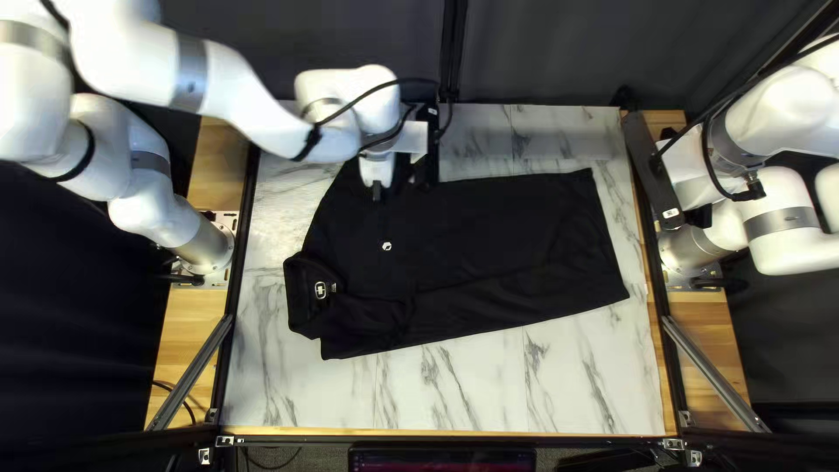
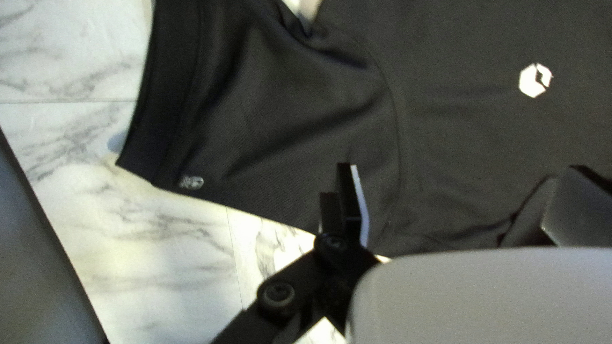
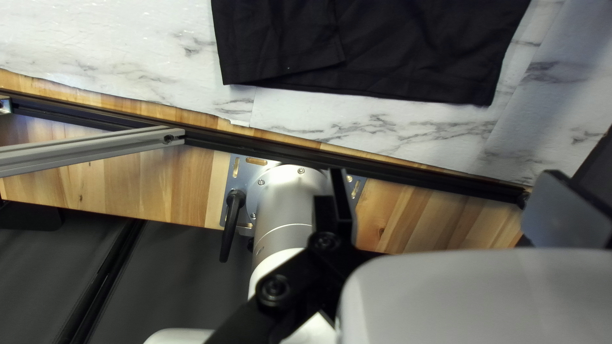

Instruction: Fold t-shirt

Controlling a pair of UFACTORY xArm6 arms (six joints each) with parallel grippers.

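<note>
1. Left of the black short-sleeved cloth t-shirt point(image 1: 507, 253): a pale wooden strip point(image 1: 188, 323).
2. Under the shirt: a white, grey-veined marble-patterned tabletop point(image 1: 454, 389). The shirt lies spread across its middle, collar point(image 1: 299, 293) to the left, straight hem point(image 1: 612, 236) to the right.
3. Beyond the shirt: a dark cloth curtain point(image 1: 603, 52).
4. My white, jointed left arm point(image 1: 236, 87) reaches across to the shirt's far side; its black two-fingered left gripper point(image 1: 400, 182) points down over the sleeve seam, wide apart (whether it touches cloth, I cannot tell).
5. Right of the shirt: my bent white right arm point(image 1: 778, 114), its black right gripper point(image 1: 651, 170) past the hem, also wide.
</note>
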